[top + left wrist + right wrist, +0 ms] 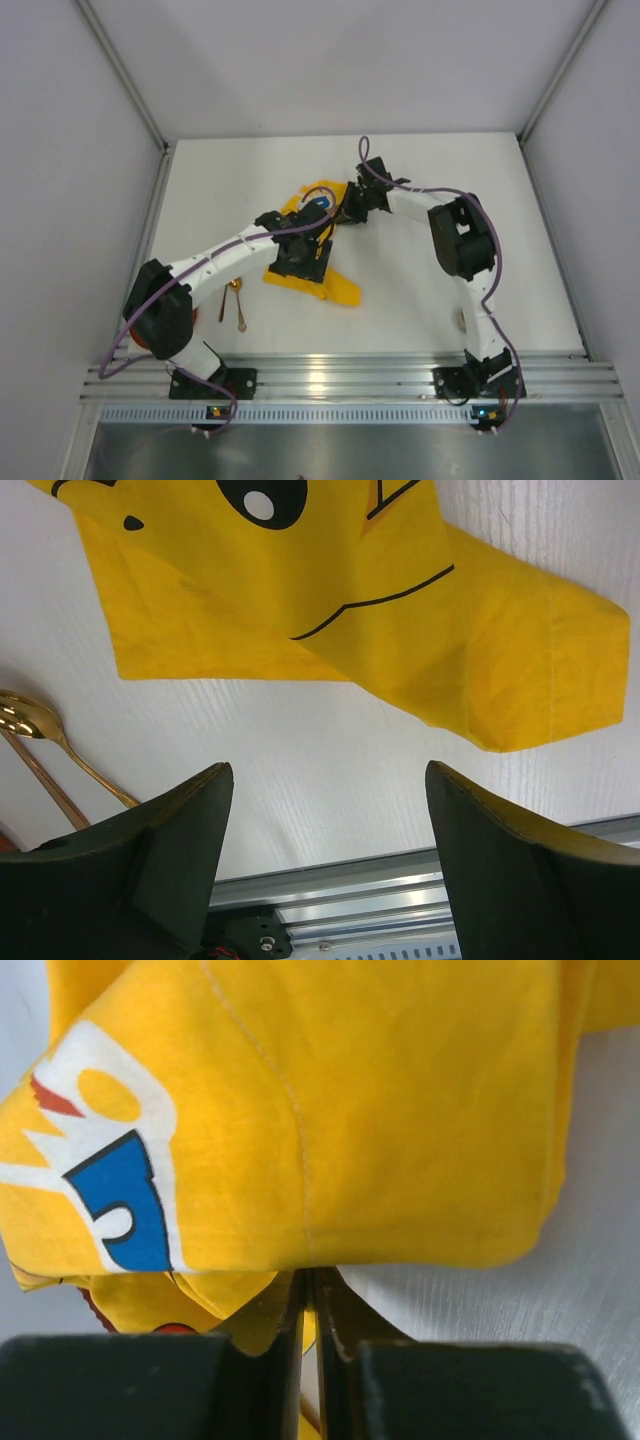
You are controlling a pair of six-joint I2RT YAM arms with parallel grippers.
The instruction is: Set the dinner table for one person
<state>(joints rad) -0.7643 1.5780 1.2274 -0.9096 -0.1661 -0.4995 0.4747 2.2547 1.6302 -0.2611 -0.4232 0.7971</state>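
Observation:
A crumpled yellow cartoon-print cloth (335, 285) lies in the middle of the white dinner table (480, 180). My left gripper (300, 262) hovers over it. In the left wrist view this left gripper (328, 780) is open with nothing between its fingers, and the cloth (400, 610) lies just beyond them on the table (300, 730). My right gripper (340, 212) is at the cloth's far edge. In the right wrist view its jaws (309, 1275) are pinched shut on the hem of the cloth (350, 1110), which fills most of that view.
A gold spoon (237, 300) and a copper-coloured utensil (226, 302) lie left of the cloth, near the left arm; the spoon's bowl (30, 720) shows in the left wrist view. A metal rail (330, 378) runs along the near table edge. Grey walls enclose the table.

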